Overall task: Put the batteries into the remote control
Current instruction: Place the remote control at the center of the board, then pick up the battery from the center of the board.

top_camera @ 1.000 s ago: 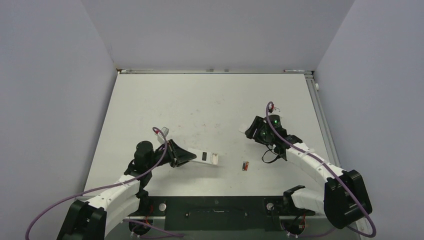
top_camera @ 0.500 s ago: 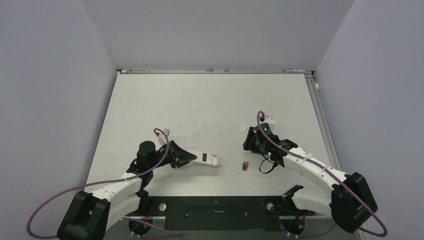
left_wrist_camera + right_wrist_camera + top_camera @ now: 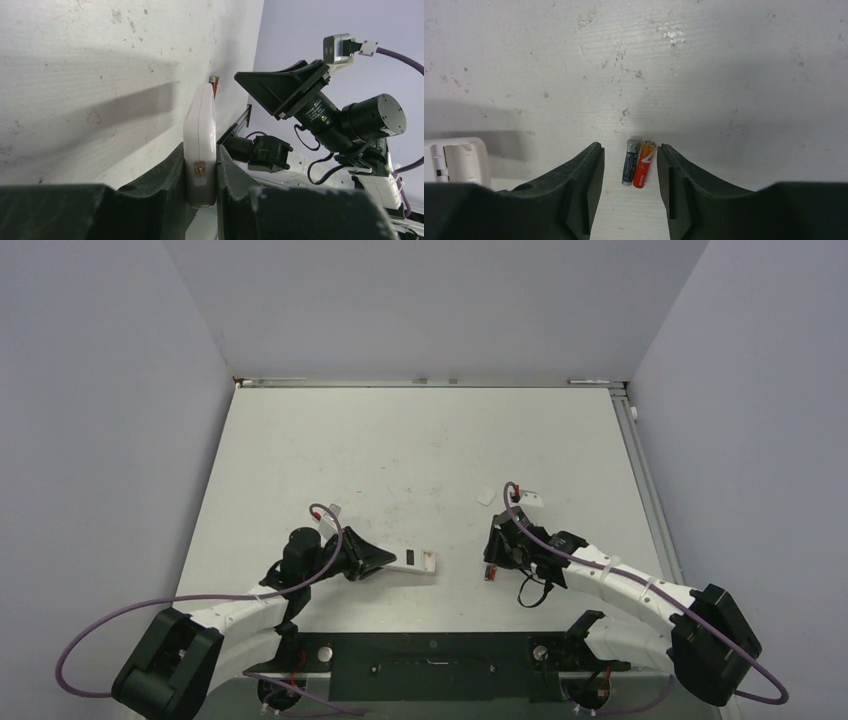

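Top external view, reading from the left: the left gripper is closed tight on one end of the small white rectangular remote control, which lies low over the pale, scuffed table with its other end free. The left wrist view shows the black fingers pinching the bar's top and bottom faces. To the right of the remote control, a clear gap away, lie the batteries, two slim cylinders, one red-orange and one dark grey, side by side and touching on the table. The right gripper hangs directly over them; its wrist view shows it open, its fingers straddling the batteries with nothing held yet. Further right of the remote control and beyond it sits a small flat white square piece. My worry is that both cells sit between the fingers: closing now would likely trap the pair together, or one could roll or squirt out sideways. The remote control, held by one end only, might also pivot when a cell is pushed into it.
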You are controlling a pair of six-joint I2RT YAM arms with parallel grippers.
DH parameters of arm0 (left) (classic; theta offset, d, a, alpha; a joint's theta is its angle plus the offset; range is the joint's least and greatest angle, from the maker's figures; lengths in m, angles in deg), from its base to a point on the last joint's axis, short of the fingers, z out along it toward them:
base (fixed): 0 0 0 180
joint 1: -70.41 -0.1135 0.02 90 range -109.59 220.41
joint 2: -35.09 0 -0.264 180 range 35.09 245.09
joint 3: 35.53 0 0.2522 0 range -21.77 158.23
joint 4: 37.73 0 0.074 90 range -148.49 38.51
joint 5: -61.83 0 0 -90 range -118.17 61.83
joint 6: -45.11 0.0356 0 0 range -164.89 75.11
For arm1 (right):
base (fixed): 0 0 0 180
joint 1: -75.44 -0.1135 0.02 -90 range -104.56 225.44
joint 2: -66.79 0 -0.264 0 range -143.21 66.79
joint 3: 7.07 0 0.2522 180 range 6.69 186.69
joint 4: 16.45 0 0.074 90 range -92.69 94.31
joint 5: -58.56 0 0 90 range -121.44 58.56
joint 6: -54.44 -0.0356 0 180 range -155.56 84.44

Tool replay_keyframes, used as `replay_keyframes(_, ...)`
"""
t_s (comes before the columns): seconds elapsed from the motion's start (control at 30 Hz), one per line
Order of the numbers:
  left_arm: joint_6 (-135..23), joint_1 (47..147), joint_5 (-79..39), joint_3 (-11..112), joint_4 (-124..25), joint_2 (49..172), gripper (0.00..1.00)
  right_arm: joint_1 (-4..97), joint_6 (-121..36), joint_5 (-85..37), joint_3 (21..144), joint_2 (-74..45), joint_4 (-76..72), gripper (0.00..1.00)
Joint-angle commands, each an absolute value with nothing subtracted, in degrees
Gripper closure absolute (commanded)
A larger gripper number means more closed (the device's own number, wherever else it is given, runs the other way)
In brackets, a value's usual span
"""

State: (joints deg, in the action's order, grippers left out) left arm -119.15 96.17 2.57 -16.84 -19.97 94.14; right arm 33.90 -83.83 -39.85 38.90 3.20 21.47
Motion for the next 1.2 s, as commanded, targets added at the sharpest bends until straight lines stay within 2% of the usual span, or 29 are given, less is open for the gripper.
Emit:
replay_keyframes(0.0,-119.7,97.8,-5.0,-17.7,-18.0,91.6,1.0,32.7,-86.9,-43.0,37.1,6.1,23.7,0.58)
replay_keyframes(0.53,-122.8,108.6,-24.1,-18.9,-19.4,89.1,1.0,30.6,-89.7,-42.6,34.2,5.8,23.0,0.69)
replay_keyframes(1.03,-128.5,116.6,-36.8,-18.9,-22.5,89.8,1.0,29.8,-90.3,-42.2,33.0,3.1,20.6,0.71)
replay_keyframes(1.17,-130.0,118.8,-38.8,-18.6,-23.6,91.0,0.87,29.5,-90.4,-42.1,32.9,2.5,20.0,0.71)
